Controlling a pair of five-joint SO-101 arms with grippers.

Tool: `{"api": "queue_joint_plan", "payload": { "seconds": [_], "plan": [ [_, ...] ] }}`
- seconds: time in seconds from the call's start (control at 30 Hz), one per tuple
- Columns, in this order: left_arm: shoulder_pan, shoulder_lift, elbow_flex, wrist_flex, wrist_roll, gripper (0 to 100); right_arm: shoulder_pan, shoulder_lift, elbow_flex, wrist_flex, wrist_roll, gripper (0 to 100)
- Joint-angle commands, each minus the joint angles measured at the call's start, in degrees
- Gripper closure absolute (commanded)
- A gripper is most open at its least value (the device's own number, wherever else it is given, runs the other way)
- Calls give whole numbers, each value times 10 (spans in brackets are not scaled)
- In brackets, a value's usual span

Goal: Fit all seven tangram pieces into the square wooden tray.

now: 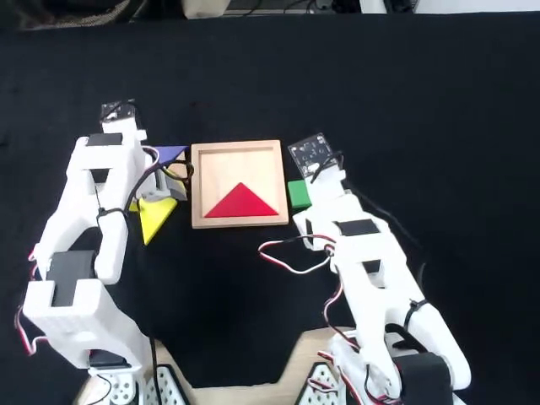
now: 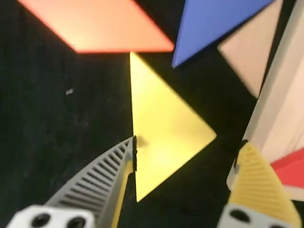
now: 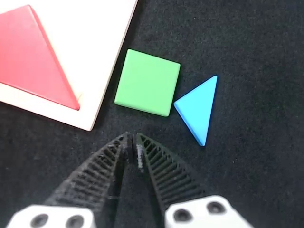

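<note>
A black counter [image 1: 422,101] carried everything, with the square wooden tray [image 1: 202,169] at its middle, between the two white arms. On the tray's left, loose pieces crowded together: an orange parallelogram [image 2: 95,23], a dark blue triangle [image 2: 218,19] and a pale tan triangle [image 2: 251,52], the tan one just beside the tray's outer wall. In the high view the left arm [image 1: 93,211] covered part of this cluster. On the tray's right lay a green square [image 3: 147,83], near the wall but apart from it, with a small light blue triangle [image 3: 199,109] at one of its corners, touching or very nearly so. Inside the tray a large red triangle [image 1: 240,202] lay flat on the pale wood, its long side along the wall nearest the arms. The yellow triangle [image 2: 161,137] lay flat on the counter, one tip meeting the orange parallelogram's edge and another pointing toward the tray. The left jaws stood open and low around it, the grey finger [image 2: 109,175] at its long edge and the yellow finger [image 2: 256,180] between its tip and the tray wall; whether either touched it could not be told. The right jaws were closed on nothing, their tips together over bare counter short of the green square.
</note>
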Motion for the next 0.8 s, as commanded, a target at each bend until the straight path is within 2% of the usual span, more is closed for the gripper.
{"api": "queue_joint_plan", "payload": {
  "seconds": [0.0,0.2,0.77],
  "plan": [
    [-13,4,-2,-20,0,664,-8,-18,-3,-12,5,984],
    [-14,44,-8,-22,0,664,-8,-18,-3,-12,5,984],
    [-11,49,-15,-22,-4,665,-9,-17,-3,-12,5,984]
  ]
}}
